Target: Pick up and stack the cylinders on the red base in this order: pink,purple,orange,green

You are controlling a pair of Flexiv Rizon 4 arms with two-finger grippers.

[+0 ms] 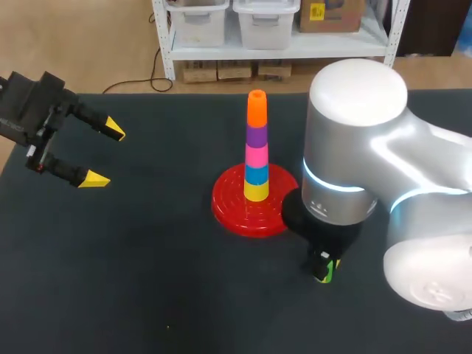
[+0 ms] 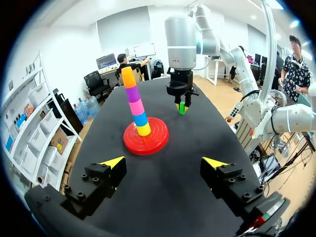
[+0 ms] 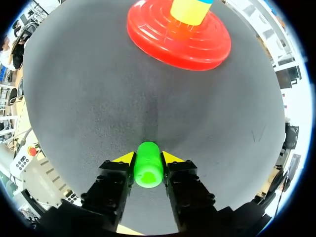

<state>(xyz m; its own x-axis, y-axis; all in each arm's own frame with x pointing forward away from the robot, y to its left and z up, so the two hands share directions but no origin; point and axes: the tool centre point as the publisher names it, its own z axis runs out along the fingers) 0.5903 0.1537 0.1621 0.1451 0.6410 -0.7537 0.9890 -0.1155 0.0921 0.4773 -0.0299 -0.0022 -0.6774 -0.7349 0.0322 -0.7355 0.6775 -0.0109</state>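
Pink [image 1: 257,155], purple [image 1: 257,136] and orange [image 1: 257,109] plastic cylinders sit in order on the ridged red plastic base [image 1: 233,211], above a yellow one [image 1: 257,190] and a blue one [image 1: 257,174]. Only the small green plastic cylinder [image 3: 148,165] is left. My right gripper [image 3: 148,158] pinches it low over the dark table [image 1: 147,280], just beside the base. My left gripper [image 2: 163,162] hangs well apart with its jaws spread and nothing between them.

A dark grey desk [image 1: 133,258] with a matte, finely grained top lies under and ahead of the right gripper [image 3: 148,158]. A faint scuff mark [image 3: 256,134] shows off to the gripper's side.
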